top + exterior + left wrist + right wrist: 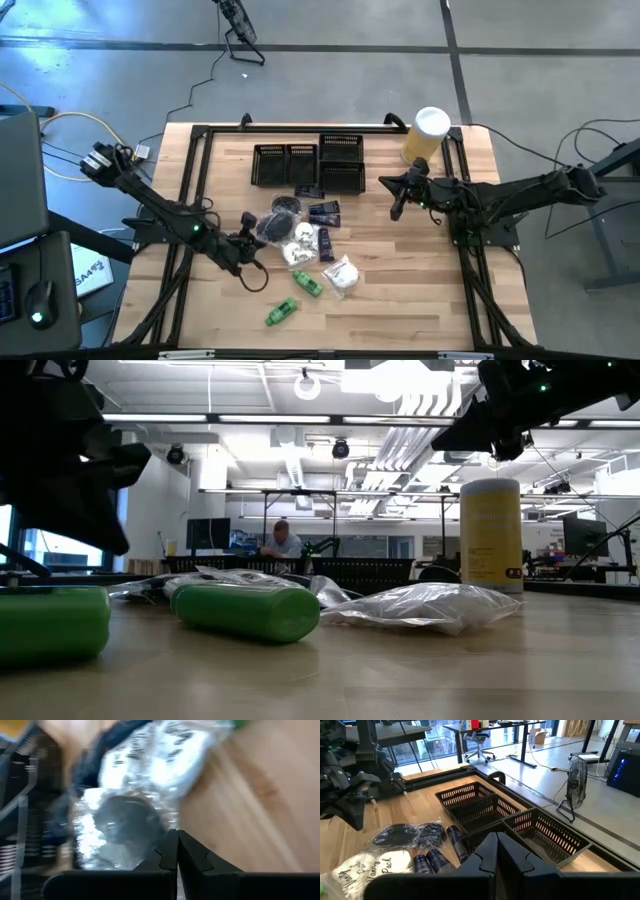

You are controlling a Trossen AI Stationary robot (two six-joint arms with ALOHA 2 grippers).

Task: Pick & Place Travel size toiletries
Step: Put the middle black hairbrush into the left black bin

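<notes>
The travel size toiletries lie heaped at mid-table: round black pieces in clear packets (pixel 283 215), dark navy packets (pixel 325 212), white sachets (pixel 300 245) and green tubes (pixel 307 285), one tube (pixel 282 313) lying apart toward the near edge. My left gripper (pixel 260 238) is shut and low at the heap's left side. In its wrist view the shut fingers (pixel 176 842) point at a clear packet with a round black piece (pixel 125 820). My right gripper (pixel 400 205) is shut with nothing in it, raised right of the heap, and its wrist view (pixel 496 840) looks over the trays. My left gripper's shut fingertips (pixel 170 845) stand right at the edge of the clear packet holding the round black piece (pixel 150 827), coming slanting down from the table's left. Whether they touch it I cannot tell.
Black mesh trays (pixel 285 165) (pixel 342 162) stand at the far middle. A yellow cylinder with a white lid (pixel 425 135) stands at the far right, close to my right arm. A dark frame (pixel 200 135) borders the wooden table. Bare wood lies to the right of the heap.
</notes>
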